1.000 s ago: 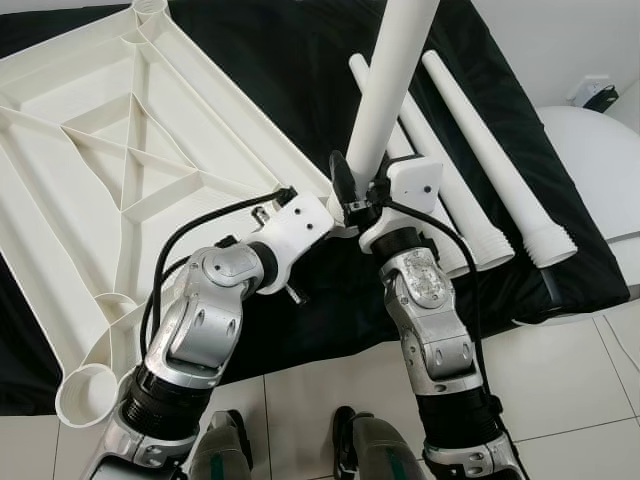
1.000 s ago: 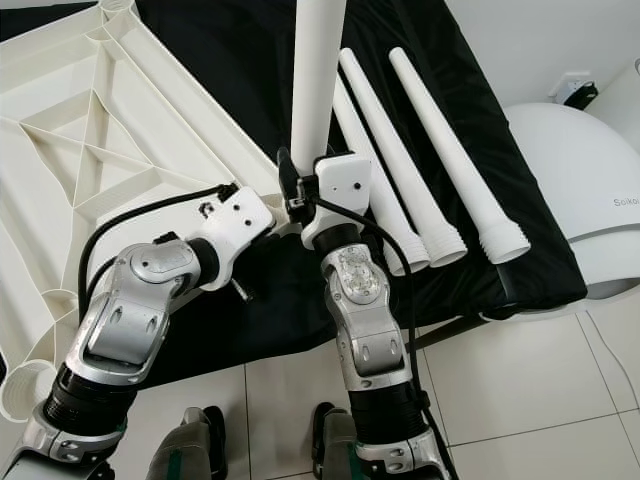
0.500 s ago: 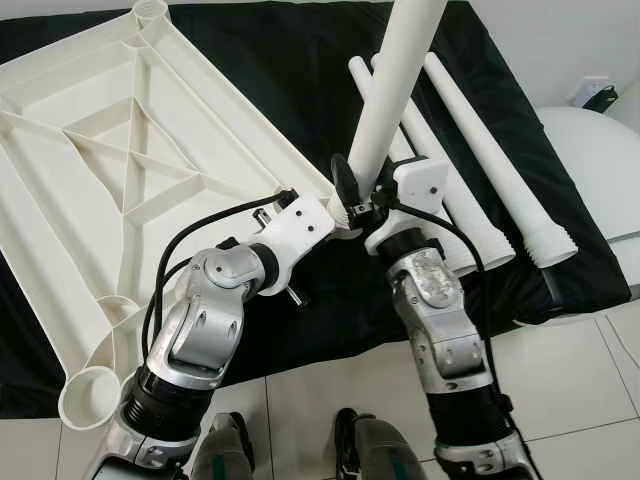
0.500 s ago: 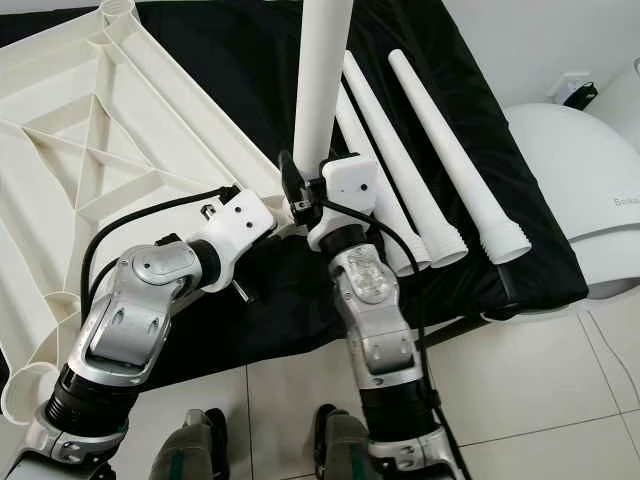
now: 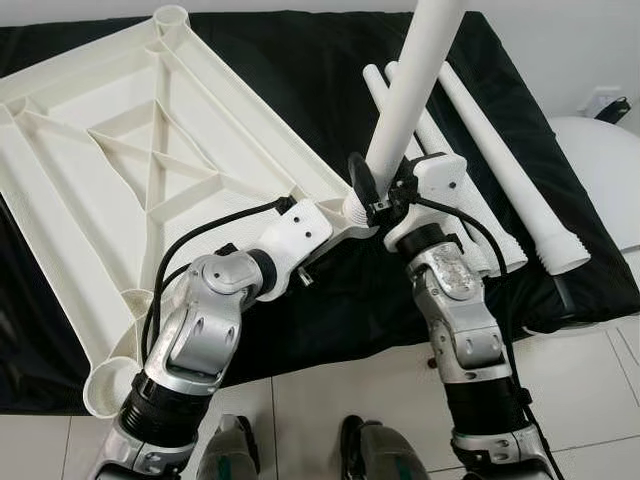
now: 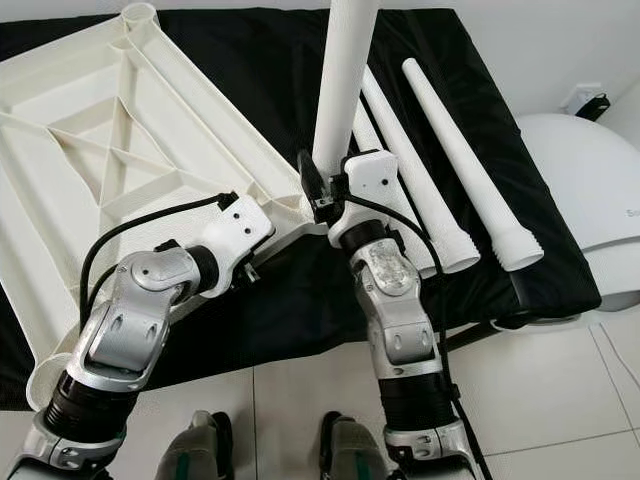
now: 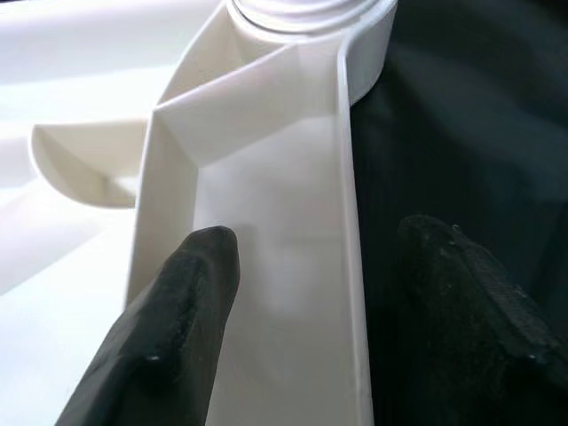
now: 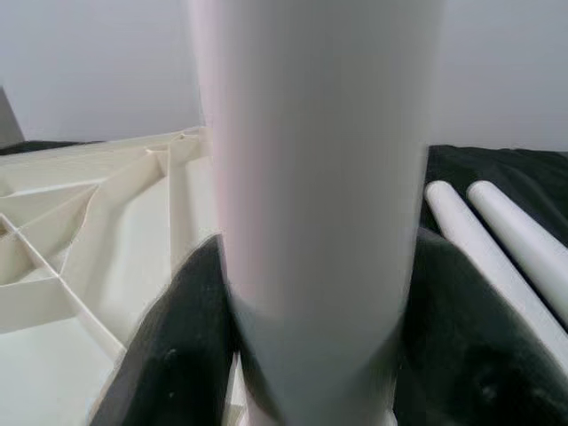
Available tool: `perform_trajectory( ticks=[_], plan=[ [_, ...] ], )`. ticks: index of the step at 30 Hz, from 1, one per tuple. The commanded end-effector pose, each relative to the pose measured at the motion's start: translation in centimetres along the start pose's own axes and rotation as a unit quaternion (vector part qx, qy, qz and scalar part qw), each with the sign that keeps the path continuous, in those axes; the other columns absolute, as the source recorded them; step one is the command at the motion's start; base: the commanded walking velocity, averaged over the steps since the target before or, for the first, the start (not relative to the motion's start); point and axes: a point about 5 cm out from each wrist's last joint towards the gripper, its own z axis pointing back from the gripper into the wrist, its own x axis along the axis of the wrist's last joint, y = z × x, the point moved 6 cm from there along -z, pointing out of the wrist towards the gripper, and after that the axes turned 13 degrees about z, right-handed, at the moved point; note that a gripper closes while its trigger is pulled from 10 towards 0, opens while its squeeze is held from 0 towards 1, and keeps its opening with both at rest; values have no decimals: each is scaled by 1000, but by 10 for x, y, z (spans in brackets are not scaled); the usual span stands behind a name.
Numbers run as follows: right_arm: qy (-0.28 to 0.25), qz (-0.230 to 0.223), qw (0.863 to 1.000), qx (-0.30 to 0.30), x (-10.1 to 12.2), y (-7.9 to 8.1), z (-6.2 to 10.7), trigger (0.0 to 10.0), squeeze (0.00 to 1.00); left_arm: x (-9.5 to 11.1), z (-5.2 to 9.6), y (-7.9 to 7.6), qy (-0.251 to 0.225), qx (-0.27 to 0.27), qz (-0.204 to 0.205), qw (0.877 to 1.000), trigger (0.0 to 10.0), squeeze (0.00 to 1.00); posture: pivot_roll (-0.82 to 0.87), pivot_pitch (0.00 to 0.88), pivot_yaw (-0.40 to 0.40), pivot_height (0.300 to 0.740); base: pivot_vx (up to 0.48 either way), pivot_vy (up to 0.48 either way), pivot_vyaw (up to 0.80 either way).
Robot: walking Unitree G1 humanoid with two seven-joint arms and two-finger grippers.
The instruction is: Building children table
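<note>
A white table top (image 5: 150, 150) lies upside down on a black cloth, ribs facing up. My right gripper (image 5: 375, 200) is shut on a white table leg (image 5: 415, 90), holding it nearly upright with its lower end at the table top's near corner socket (image 7: 311, 13). My left gripper (image 7: 319, 244) is open just beside that corner. It straddles the table top's rim, with one finger (image 7: 191, 284) inside the frame and the other over the cloth. Three more white legs (image 6: 465, 150) lie side by side on the cloth to the right.
A white rounded appliance (image 6: 580, 190) stands at the right beyond the cloth, with a wall socket (image 6: 590, 100) behind it. Tiled floor (image 6: 540, 400) runs along the cloth's near edge, where my feet stand. Another corner socket (image 5: 110, 385) sits at the near left.
The whole view has shifted as my head moved. The leg stays upright in my right gripper at the corner, and my left gripper stays at the rim.
</note>
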Motion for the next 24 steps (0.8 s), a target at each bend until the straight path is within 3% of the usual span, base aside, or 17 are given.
perform_trajectory(
  ticks=[1, 8, 13, 14, 15, 17, 24],
  plan=[
    [50, -7, 998, -28, -27, -17, 11, 10000, 1000, -21, -1, 15, 29, 56, 12, 998, 10000, 0, 58, 231, -29, 740, 0, 0, 0],
    [37, 1, 998, -50, -22, -28, 13, 10000, 1000, -22, 1, 17, 31, 55, 4, 998, 10000, 0, 54, 241, -25, 740, 0, 0, 0],
    [23, -12, 999, -23, -18, -23, 20, 10000, 1000, -25, 4, 18, 33, 49, -4, 998, 10000, 0, 56, 245, -24, 740, 0, 0, 0],
    [18, -20, 1000, -5, -18, -19, 23, 10000, 941, -24, 5, 19, 31, 48, -5, 998, 10000, 0, 57, 248, -20, 740, 0, 0, 0],
    [15, -26, 1000, 7, -17, -17, 26, 10000, 0, -24, 6, 20, 29, 48, -6, 998, 10000, 0, 57, 248, -20, 740, 0, 0, 0],
    [7, -32, 999, 29, -15, -13, 33, 10000, 0, -23, 8, 19, 23, 39, -1, 999, 10000, 0, 57, 250, -19, 740, 0, 0, 0],
    [1, -35, 999, 25, -15, -19, 42, 10000, 0, -19, 12, 20, 7, 32, 17, 999, 10000, 0, 55, 262, -5, 740, 0, 0, 0]
  ],
)
